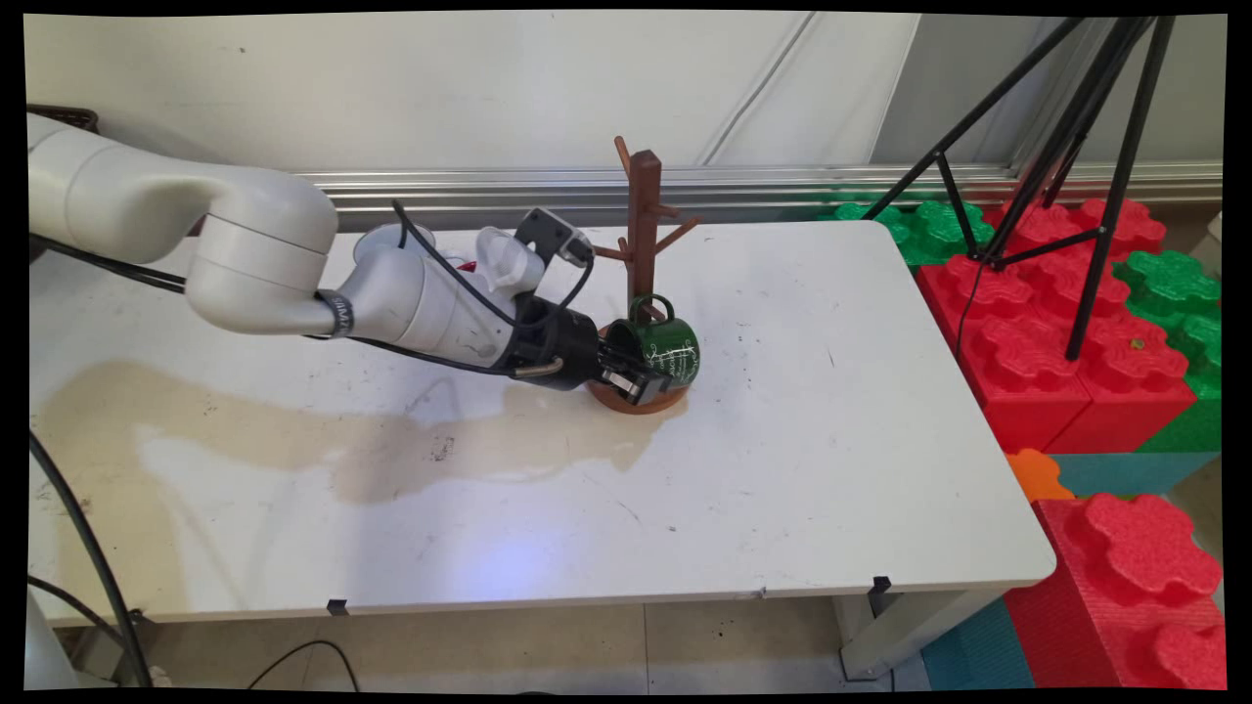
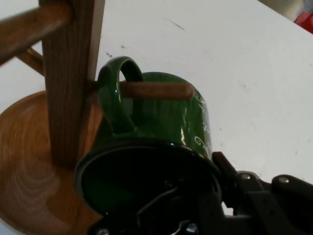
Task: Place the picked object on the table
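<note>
Your claw is gripping the green mug by its rim, one finger inside, with the handle threaded on the mug tree's lowest peg just ahead, so you are wanting slow, level motion along that peg.

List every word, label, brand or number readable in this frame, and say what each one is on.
Green mug: white lettering on its side, too small and blurred to read in either view.
Arm's wrist band: dark band with pale letters, too small to make out.
Wooden mug tree, table and foam blocks: no text.
</note>
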`<state>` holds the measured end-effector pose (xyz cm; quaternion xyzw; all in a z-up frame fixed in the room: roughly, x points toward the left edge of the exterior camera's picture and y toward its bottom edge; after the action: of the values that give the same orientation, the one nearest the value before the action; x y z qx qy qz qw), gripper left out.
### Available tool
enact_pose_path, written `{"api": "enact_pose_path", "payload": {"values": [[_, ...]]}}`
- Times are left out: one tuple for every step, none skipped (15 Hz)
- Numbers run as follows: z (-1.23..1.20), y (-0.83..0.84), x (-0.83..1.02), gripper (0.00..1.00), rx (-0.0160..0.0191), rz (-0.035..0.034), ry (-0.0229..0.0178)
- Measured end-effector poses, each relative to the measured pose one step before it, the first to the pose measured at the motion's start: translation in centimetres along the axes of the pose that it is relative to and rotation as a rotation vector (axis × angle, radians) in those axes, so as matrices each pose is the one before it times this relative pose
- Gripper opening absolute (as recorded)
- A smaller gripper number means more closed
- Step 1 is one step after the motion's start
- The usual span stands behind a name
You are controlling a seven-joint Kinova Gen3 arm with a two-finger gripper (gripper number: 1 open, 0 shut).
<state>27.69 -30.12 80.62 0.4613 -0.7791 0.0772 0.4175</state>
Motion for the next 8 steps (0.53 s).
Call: {"api": "enact_pose_path", "payload": {"values": [[-0.286, 0.190, 0.046, 0.00, -0.00408, 0.00072, 0.00486], [-0.267, 0.170, 0.036, 0.00, -0.00356, 0.00045, 0.00452], [-0.158, 0.118, 0.029, 0.00, -0.00280, 0.00070, 0.00283], [-0.248, 0.190, 0.042, 0.00, -0.00456, 0.00111, 0.00391], [-0.164, 0.125, 0.027, 0.00, -0.00294, 0.00063, 0.00248], [-0.292, 0.245, 0.035, 0.00, -0.00630, 0.00433, 0.00328], [-0.249, 0.224, 0.023, 0.00, -0.00635, 0.00522, 0.00190], [-0.171, 0.168, -0.002, 0.00, -0.00466, 0.00505, 0.00002]]}}
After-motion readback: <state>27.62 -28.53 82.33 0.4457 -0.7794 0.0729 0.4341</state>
